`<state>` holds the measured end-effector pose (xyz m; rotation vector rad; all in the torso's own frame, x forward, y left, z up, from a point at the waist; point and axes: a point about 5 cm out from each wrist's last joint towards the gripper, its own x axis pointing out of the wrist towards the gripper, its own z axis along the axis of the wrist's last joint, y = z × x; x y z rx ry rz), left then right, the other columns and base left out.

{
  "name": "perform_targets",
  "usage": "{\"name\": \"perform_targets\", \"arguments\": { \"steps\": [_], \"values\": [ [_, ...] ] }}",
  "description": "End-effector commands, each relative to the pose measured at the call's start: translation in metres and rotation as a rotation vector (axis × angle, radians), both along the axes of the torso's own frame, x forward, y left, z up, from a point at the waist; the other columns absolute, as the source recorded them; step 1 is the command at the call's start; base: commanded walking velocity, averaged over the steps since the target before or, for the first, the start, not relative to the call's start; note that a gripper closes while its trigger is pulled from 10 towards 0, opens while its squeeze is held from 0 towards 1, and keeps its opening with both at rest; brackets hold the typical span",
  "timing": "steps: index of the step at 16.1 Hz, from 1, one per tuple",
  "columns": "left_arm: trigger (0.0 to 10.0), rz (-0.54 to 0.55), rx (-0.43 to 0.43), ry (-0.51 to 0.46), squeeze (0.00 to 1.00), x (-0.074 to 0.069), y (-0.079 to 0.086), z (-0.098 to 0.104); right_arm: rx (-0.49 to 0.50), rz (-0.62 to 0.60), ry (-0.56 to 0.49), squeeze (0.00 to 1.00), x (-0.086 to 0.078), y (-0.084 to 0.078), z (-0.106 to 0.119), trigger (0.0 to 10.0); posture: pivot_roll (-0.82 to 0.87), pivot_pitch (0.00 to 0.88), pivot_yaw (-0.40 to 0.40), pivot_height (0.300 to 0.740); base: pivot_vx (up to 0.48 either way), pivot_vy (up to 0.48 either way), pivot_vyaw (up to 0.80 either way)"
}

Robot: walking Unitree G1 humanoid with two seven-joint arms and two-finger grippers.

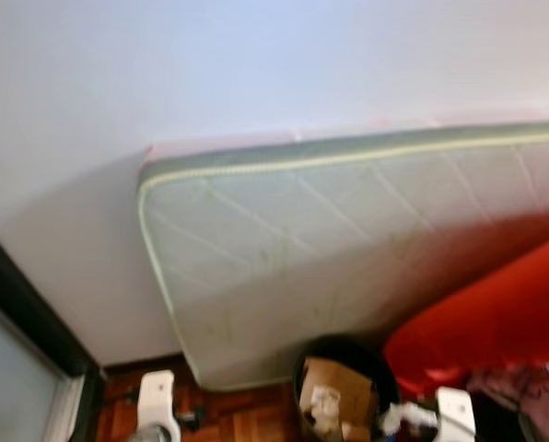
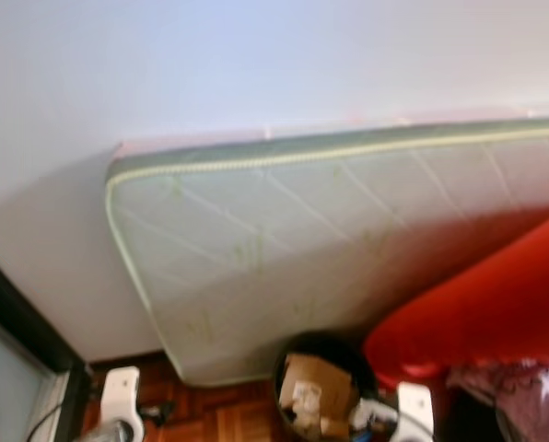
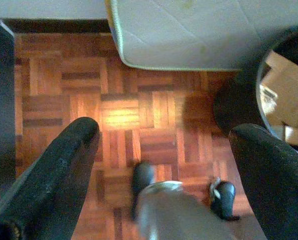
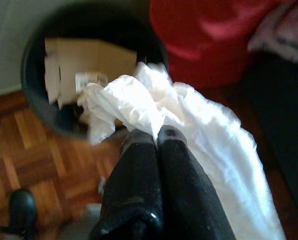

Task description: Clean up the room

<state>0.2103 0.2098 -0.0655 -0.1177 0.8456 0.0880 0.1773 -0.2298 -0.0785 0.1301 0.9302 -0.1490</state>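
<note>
My right gripper [image 4: 156, 132] is shut on a crumpled white sheet [image 4: 199, 130], which looks like paper or thin plastic. It holds the sheet just over the near rim of a round black bin [image 4: 34, 100]. The bin [image 1: 344, 348] stands on the parquet in front of me and holds cardboard [image 1: 334, 382] and scraps. My left gripper [image 3: 164, 132] hangs open above bare parquet floor [image 3: 119, 115], to the left of the bin, with nothing between its fingers.
A pale quilted mattress [image 1: 348, 239] leans against the white wall behind the bin. A big red cushion [image 1: 496, 313] lies to the right, with crumpled clothes [image 1: 523, 382] below it. A dark door frame [image 1: 26, 313] runs along the left. Two dark rounded shapes [image 3: 141, 177] sit on the floor below my left gripper.
</note>
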Motion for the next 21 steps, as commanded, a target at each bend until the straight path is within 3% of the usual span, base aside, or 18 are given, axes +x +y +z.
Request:
{"name": "perform_targets", "arguments": {
  "steps": [1, 9, 21],
  "values": [
    [10.0, 0.023, 0.019, 0.023, 0.0, -0.005, 0.011, -0.001, 0.025, 0.003, -0.026, 0.0, 0.008, 0.01, 0.002, 10.0, 0.12, 0.02, -0.039, 0.74, 0.311, 0.0, 0.0],
    [10.0, 0.023, 0.021, 0.023, 0.0, -0.005, 0.011, -0.001, 0.011, 0.066, -0.069, 0.0, 0.013, 0.011, 0.005, 10.0, 0.12, 0.025, -0.039, 0.74, 0.311, 0.0, 0.05],
    [10.0, 0.042, 0.022, -0.024, 0.0, -0.004, 0.011, 0.001, 0.082, 0.081, -0.225, 0.0, 0.022, 0.015, 0.014, 10.0, 0.12, 0.013, -0.042, 0.74, 0.0, 0.0, 0.09]
  ]
}}
